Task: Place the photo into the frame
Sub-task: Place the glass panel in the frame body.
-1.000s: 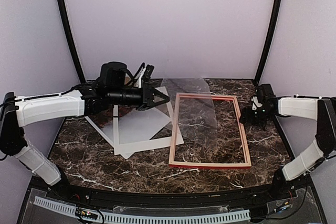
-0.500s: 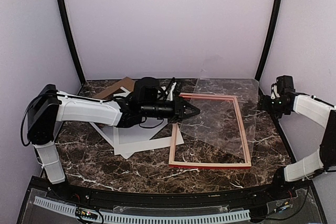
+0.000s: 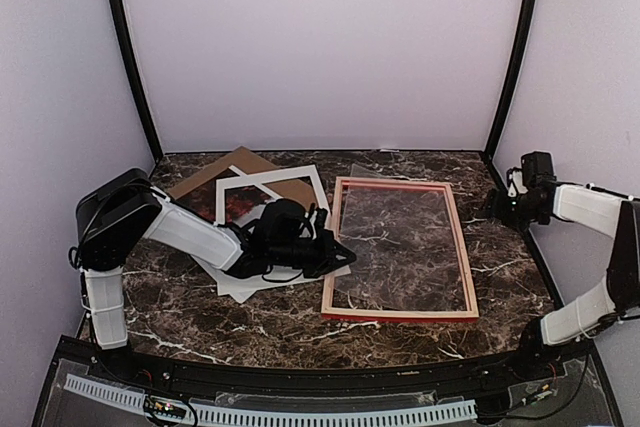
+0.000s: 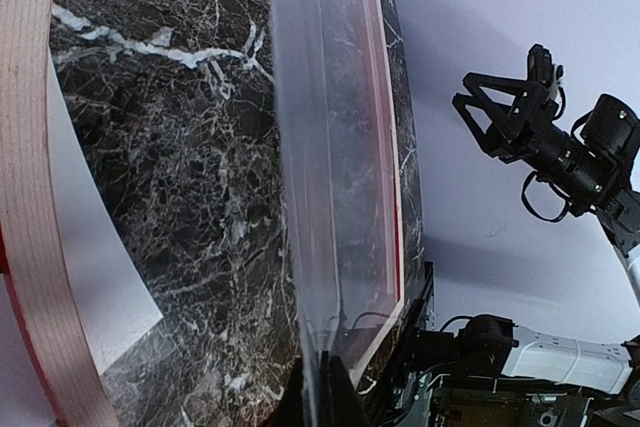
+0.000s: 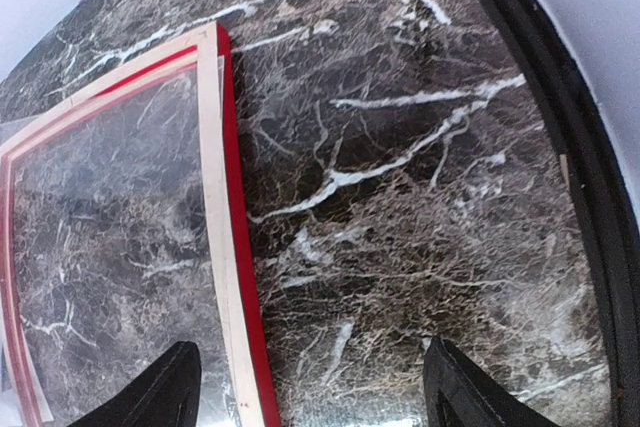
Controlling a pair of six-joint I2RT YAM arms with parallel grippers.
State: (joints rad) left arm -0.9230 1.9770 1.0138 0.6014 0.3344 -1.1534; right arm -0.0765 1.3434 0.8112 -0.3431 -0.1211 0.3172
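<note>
**Left gripper pinches the clear sheet over the frame; the photo sits off to the left.**

The left gripper (image 3: 338,247) is low at the frame's (image 3: 400,315) left rail, its jaws closed tight on the near edge of a clear sheet (image 3: 392,232). That sheet lies across the frame opening, one far corner poking out past the top rail. The frame is flat on the marble table (image 3: 500,287), pale wood side up, with red showing along its outer edge in the right wrist view (image 5: 238,247). The photo (image 3: 240,209) is not in it: a reddish-brown patch shows through the window of the white mat (image 3: 285,183), just left of the frame, with the brown backing board (image 3: 238,161) behind. Over at the right edge the right gripper (image 3: 503,209) hangs above bare marble, fingers (image 5: 175,387) spread wide, holding nothing.
</note>
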